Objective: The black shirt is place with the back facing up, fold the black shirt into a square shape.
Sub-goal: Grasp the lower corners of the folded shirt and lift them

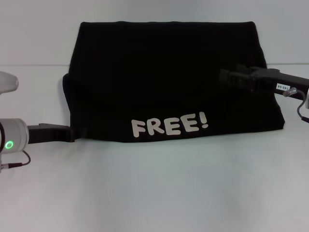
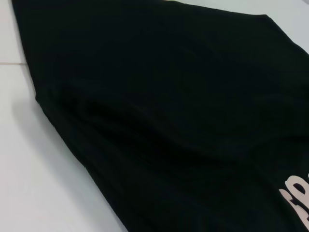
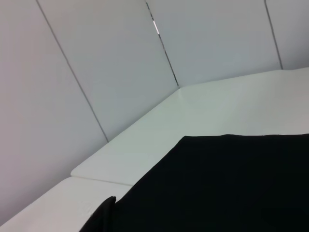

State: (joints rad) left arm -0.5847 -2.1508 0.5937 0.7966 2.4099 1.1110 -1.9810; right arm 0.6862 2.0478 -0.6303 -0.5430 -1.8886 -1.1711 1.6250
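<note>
The black shirt (image 1: 164, 72) lies across the white table, with its near part turned over so the white "FREE!" print (image 1: 170, 124) faces up along the front edge. My left gripper (image 1: 71, 134) sits low at the shirt's near left corner, its tip against the fabric edge. My right gripper (image 1: 223, 76) hovers over the shirt's right side, pointing inward. The left wrist view is filled with wrinkled black shirt (image 2: 169, 121) and a bit of print (image 2: 299, 198). The right wrist view shows the shirt (image 3: 231, 183) and its far edge.
The white table (image 1: 154, 193) stretches bare in front of the shirt. Grey wall panels (image 3: 120, 58) stand behind the table's far edge. Narrow strips of tabletop (image 2: 29, 159) show beside the shirt on the left.
</note>
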